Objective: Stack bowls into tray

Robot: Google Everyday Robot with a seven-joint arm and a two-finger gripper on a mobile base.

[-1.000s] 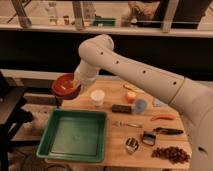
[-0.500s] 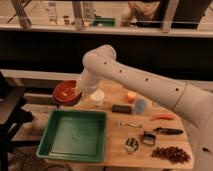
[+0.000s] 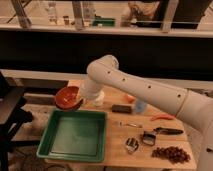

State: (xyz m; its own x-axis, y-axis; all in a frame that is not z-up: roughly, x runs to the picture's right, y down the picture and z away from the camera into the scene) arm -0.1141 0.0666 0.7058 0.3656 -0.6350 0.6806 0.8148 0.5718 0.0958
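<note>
A red-orange bowl [image 3: 67, 97] hangs tilted in the air just above the far left corner of the green tray [image 3: 76, 135]. My gripper [image 3: 80, 101] sits at the bowl's right rim, below the white arm's wrist, shut on the bowl. The tray lies at the left end of the wooden table and nothing is inside it. No other bowl shows.
A white cup [image 3: 98, 98] stands behind the arm's wrist. On the table to the right lie a dark block [image 3: 121, 108], a pale blue cup [image 3: 140, 105], a red chili pepper, a black-handled utensil [image 3: 160, 133], a metal cup [image 3: 132, 145] and dark grapes [image 3: 171, 153].
The arm has carried the bowl down and to the right, from beyond the tray's far left corner to just above it. The bowl has tipped more.
</note>
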